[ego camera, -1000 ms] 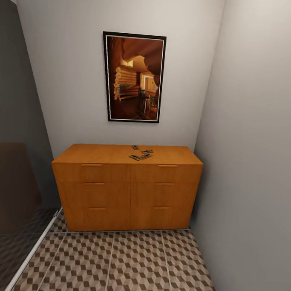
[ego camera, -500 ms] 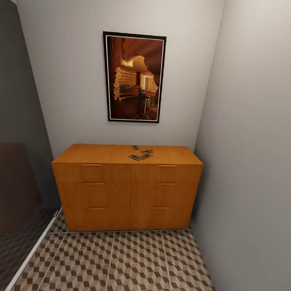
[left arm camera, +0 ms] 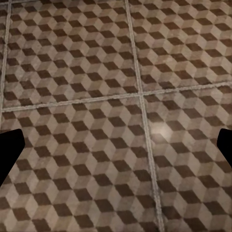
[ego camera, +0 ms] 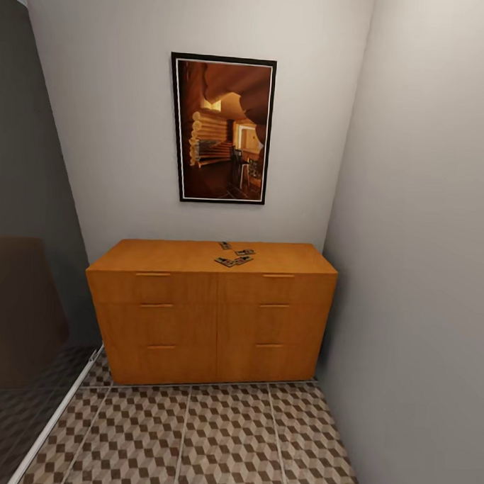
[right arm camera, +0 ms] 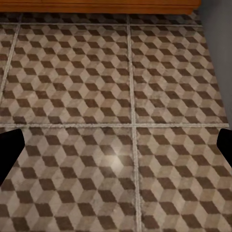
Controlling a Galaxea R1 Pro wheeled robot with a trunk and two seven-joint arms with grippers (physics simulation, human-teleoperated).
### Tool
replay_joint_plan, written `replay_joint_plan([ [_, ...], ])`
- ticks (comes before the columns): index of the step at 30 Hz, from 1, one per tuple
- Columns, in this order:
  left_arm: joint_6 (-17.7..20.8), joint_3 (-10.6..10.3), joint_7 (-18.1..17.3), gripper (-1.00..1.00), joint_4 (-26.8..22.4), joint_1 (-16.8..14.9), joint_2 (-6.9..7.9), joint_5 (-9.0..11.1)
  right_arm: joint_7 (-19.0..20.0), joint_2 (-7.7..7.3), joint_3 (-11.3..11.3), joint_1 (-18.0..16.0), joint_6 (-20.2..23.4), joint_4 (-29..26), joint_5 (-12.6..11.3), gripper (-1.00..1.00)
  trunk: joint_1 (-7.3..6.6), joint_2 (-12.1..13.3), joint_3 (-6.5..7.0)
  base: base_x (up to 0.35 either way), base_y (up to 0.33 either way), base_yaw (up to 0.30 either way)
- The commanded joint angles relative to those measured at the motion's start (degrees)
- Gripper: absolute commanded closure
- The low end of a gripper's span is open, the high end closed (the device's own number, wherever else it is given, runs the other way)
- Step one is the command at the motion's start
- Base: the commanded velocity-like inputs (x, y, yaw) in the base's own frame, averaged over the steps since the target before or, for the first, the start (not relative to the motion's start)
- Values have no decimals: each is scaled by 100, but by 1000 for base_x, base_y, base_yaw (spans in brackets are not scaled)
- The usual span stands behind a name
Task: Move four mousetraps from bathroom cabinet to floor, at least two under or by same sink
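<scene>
- The mousetraps (ego camera: pixel 235 256) lay in a loose cluster on the flat top of the cabinet (ego camera: pixel 209 318), a little right of its middle, in the centre of the head view; they were small flat brown boards with dark detail, too small for me to count surely.
- The cabinet was orange-brown wood, wide and low, with two columns of three drawers and thin slot handles, its right end close against the grey side wall (ego camera: pixel 424 280).
- The bathroom floor (ego camera: pixel 189 438) ran across the bottom of the frame: square tiles printed with brown, beige and white cubes, split by pale grout lines.
- A black-framed picture (ego camera: pixel 221 129) of a log interior hung on the pale wall above the cabinet.
- A dark panel (ego camera: pixel 22 245) filled the left edge of the frame.
- My left gripper (left arm camera: pixel 116 150) hung over bare tile, its dark fingertips at opposite edges, spread wide, holding nothing.
- My right gripper (right arm camera: pixel 116 147) was spread as wide, empty, over tile with the cabinet's base at the top edge.
</scene>
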Motion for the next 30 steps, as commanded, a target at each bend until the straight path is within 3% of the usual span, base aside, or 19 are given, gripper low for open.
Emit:
replay_joint_plan([
  [1,-19,-17,1,-100,4,-3,3,4,-50,1,9,-4,-8,5,58,-100,0,-3,-6,0,0,0],
  [11,-19,-16,1,-100,3,-4,3,4,-50,1,9,-3,-8,4,58,-100,0,-3,-6,65,0,0],
  [30,-19,-17,1,-100,3,-5,3,4,-51,1,9,-3,-8,11,58,-100,0,-3,-6,250,0,0],
])
